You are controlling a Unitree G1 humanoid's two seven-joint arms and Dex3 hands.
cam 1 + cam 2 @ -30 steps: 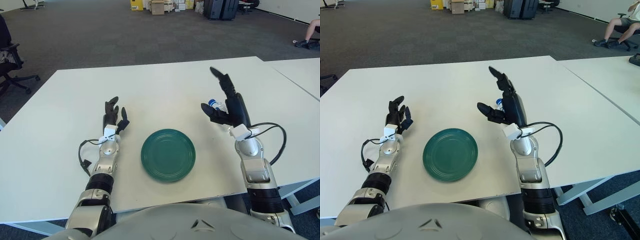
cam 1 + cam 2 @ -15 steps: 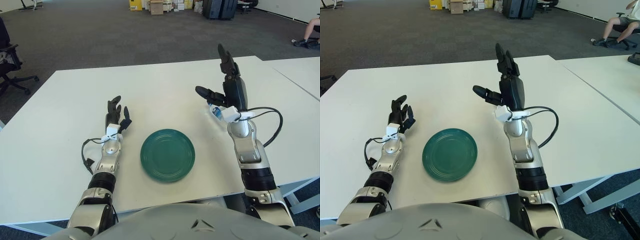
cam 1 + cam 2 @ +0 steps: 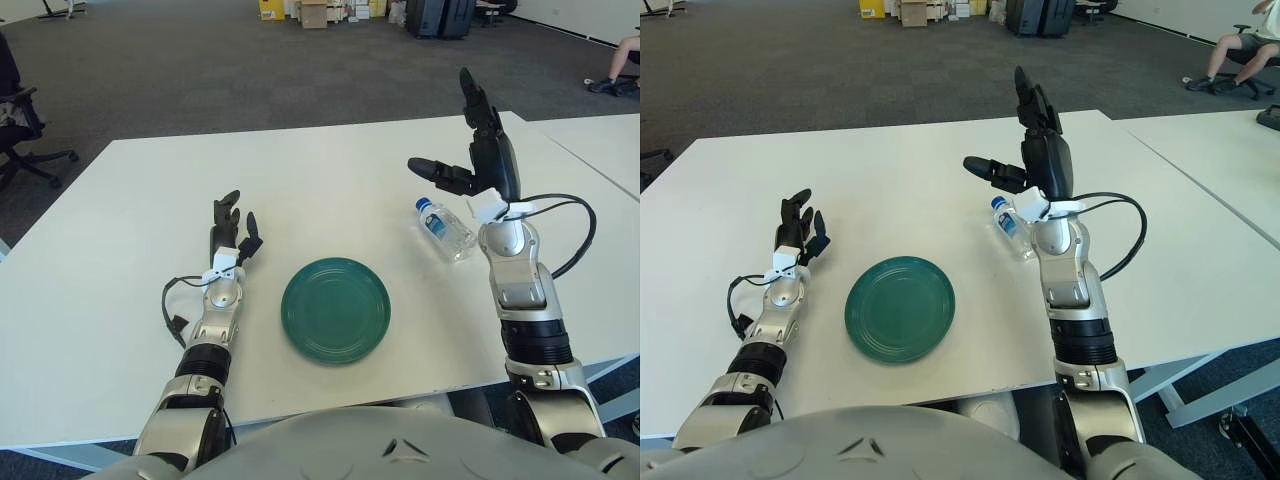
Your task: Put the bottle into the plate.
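The right hand is hovering raised above the white table with its fingers spread wide — thumb jutting left, the other 2 pointing up — and gripping nothing. The bottle is lying on its side on the table, just below and left of that hand, blue cap pointing away from the robot. It is sitting to the right of the green plate, apart from it. The left hand is held above the table left of the plate, fingers loosely open.
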